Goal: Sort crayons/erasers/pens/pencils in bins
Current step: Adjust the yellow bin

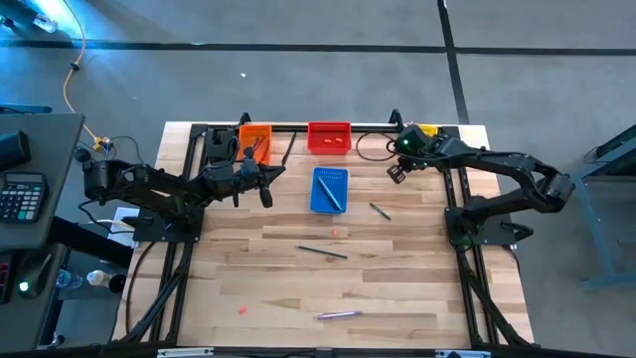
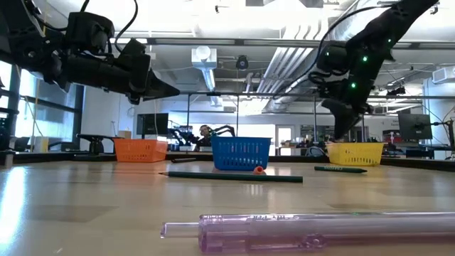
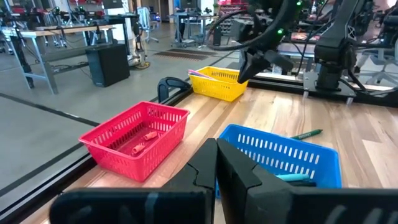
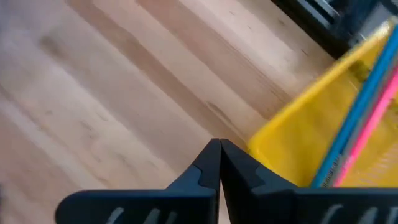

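A purple pen [image 2: 313, 229] lies nearest; two pencils [image 1: 322, 252] and two erasers [image 1: 337, 233] also remain on the bench [image 1: 397, 288]. Some items are already in the bins [image 1: 329, 189]. Left gripper [image 1: 266, 195] and right gripper [image 1: 396, 175] hover empty, jaws closed.

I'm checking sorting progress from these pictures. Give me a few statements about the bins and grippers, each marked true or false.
1. The yellow bin holds a blue and a pink pen. True.
2. The purple pen lies in the blue bin. False: it lies on the table.
3. The right gripper is shut, empty. True.
4. The red bin is empty. False: small red pieces lie inside.
5. The left gripper holds a pencil. False: shut, empty.
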